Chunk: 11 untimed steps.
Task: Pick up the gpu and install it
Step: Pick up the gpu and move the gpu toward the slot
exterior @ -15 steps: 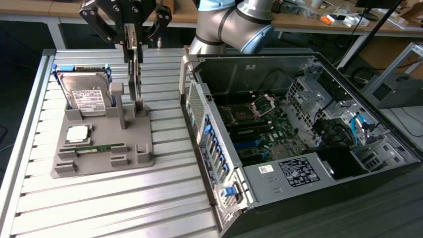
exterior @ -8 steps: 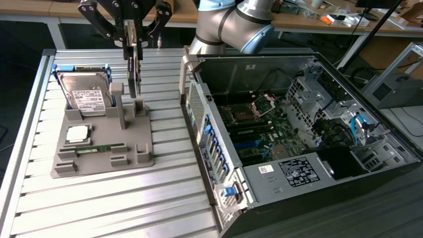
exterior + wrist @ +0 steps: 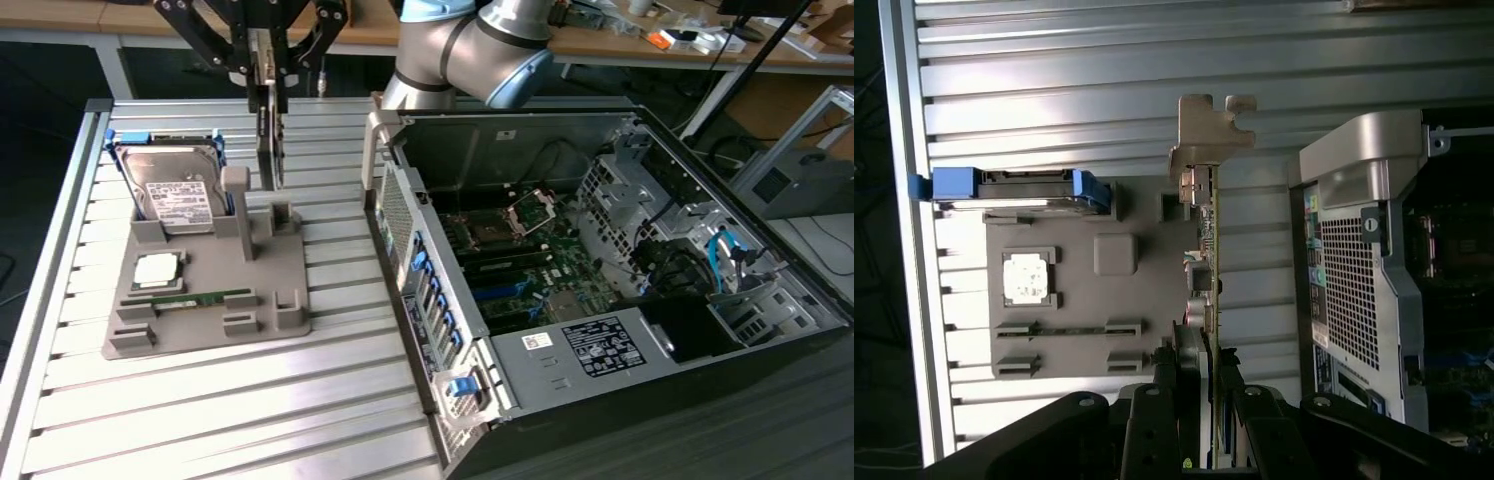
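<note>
The black multi-link pincer (image 3: 268, 78) is clenched on the gpu (image 3: 272, 150), a thin dark expansion card with a silver metal bracket at one end. The card hangs upright on its edge from the pincer, over the far end of a grey moulded parts holder (image 3: 267, 320), and its lower edge appears just clear of the holder's slotted posts. In the wrist view the gpu (image 3: 1206, 235) shows edge-on, with the bracket at the end away from the pincer (image 3: 1194, 385).

On the holder, just beside the card on the exterior view's left, a thick silver hard drive with a white label (image 3: 180, 190) leans in a blue-edged cradle. In front of it lie a square silver processor chip (image 3: 158, 268) and a narrow green memory stick (image 3: 200, 297).

The holder rests on a ribbed aluminium worktop (image 3: 200, 410). On the exterior view's right, an open black computer case (image 3: 441, 400) lies on its side with its green motherboard (image 3: 534, 270) exposed, well apart from the card.
</note>
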Each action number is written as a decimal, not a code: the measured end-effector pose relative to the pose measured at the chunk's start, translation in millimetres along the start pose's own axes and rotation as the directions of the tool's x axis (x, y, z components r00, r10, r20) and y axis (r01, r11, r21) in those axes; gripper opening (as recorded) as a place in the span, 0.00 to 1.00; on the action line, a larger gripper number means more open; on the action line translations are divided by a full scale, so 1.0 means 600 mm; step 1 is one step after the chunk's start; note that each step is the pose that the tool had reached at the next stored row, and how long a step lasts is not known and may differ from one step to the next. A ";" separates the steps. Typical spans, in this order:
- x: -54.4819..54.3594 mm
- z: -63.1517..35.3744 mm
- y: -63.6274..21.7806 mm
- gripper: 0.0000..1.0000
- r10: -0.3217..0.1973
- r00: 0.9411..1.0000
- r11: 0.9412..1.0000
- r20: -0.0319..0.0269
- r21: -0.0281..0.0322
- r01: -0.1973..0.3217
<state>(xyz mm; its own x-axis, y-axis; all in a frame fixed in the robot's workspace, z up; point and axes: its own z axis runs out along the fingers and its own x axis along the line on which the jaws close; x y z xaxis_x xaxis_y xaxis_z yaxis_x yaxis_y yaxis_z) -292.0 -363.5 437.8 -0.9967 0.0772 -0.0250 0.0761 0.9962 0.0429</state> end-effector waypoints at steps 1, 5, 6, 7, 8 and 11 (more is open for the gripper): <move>0.000 -0.002 0.000 0.27 0.000 1.000 1.000 0.000 0.000 0.000; 0.000 -0.015 0.001 0.27 0.000 1.000 1.000 0.000 0.000 0.000; 0.000 -0.016 0.001 0.27 0.000 1.000 1.000 0.000 0.000 0.000; 0.000 -0.019 0.001 0.27 0.000 1.000 1.000 0.000 0.000 0.000; -0.001 -0.021 0.001 0.27 0.000 1.000 1.000 0.000 0.000 0.000; -0.001 -0.025 0.001 0.27 0.000 1.000 1.000 0.000 0.000 0.000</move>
<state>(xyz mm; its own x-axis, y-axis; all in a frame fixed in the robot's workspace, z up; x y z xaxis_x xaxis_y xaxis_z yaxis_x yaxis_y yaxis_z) -292.0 -363.5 452.8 -0.9967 0.0772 -0.0250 0.0761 0.9962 0.0429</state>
